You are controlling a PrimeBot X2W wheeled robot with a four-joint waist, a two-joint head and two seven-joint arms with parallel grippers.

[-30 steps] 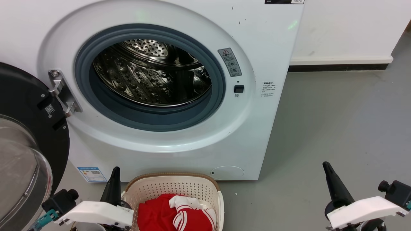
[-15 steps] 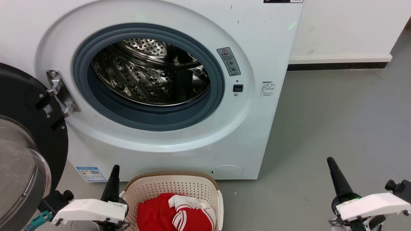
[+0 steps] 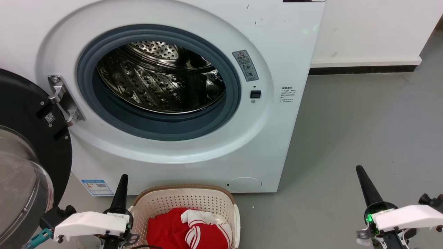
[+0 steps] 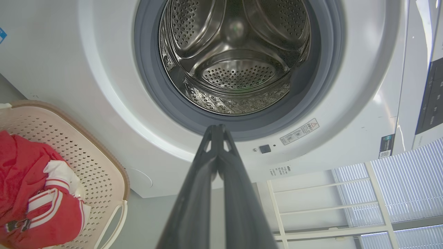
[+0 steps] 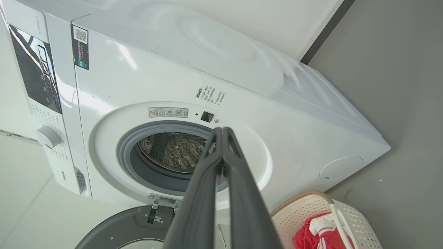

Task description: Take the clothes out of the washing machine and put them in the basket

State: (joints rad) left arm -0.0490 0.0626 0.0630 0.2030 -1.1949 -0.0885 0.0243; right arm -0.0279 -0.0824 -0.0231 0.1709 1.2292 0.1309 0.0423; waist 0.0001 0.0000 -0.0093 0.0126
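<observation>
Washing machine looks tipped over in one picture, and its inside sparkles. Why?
Right wrist view: the washing machine looks tipped because that camera is turned, and its wide lens bends edges. Head view: the steel drum glints with light reflections.

Left arm (image 3: pixel 90 221) and right arm (image 3: pixel 408 216) sit low, both jaws pressed together (and empty), pointing forward.

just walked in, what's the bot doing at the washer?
Laundry unloading, and it looks about done. The washing machine has its door swung open, and no fabric shows in the drum. Both red clothes lie in the basket on the floor in front of it. The left gripper and right gripper are shut and empty, held low on either side of the basket.
</observation>
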